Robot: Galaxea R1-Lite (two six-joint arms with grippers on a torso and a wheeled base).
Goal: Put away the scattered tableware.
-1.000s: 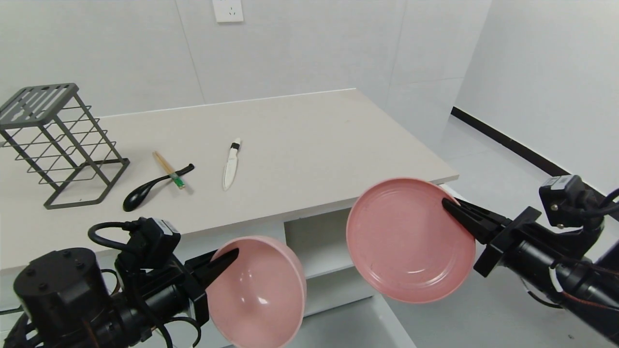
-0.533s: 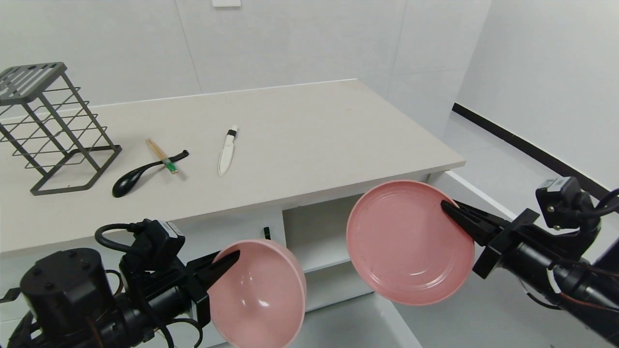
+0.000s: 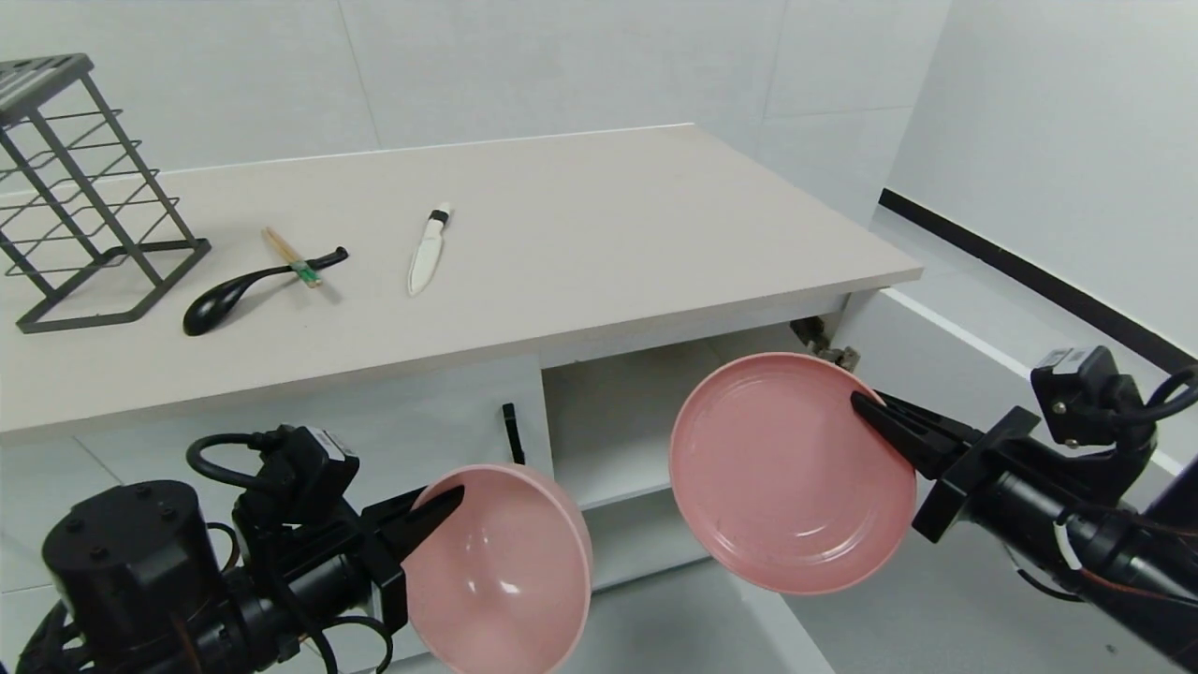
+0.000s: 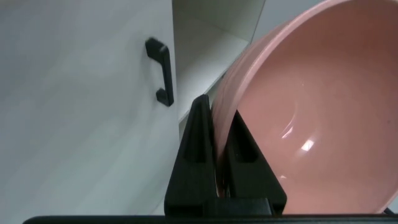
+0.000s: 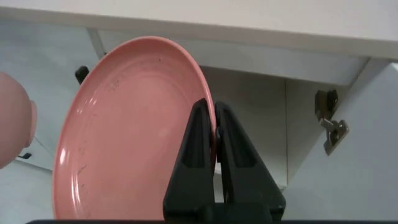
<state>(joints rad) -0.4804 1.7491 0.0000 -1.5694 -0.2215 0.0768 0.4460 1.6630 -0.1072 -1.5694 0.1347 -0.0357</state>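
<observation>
My left gripper (image 3: 440, 501) (image 4: 217, 127) is shut on the rim of a pink bowl (image 3: 505, 571) (image 4: 311, 124), held on edge in front of the cabinet, below the tabletop. My right gripper (image 3: 866, 407) (image 5: 214, 121) is shut on the rim of a pink plate (image 3: 786, 468) (image 5: 130, 130), held on edge before the open cabinet compartment (image 3: 636, 440). On the beige tabletop (image 3: 599, 215) lie a black spoon (image 3: 234, 290), a pair of chopsticks (image 3: 290, 259) across its handle, and a white knife (image 3: 426, 253).
A dark wire rack (image 3: 75, 187) stands at the table's left. The shut cabinet door (image 3: 374, 412) has a black handle (image 3: 510, 432) (image 4: 160, 71). The right door (image 3: 945, 356) hangs open on a hinge (image 3: 824, 339) (image 5: 329, 121). A shelf divides the open compartment.
The whole head view has shifted: the table sits higher in the picture and the cabinet front now shows. The bowl and plate stay in the grippers.
</observation>
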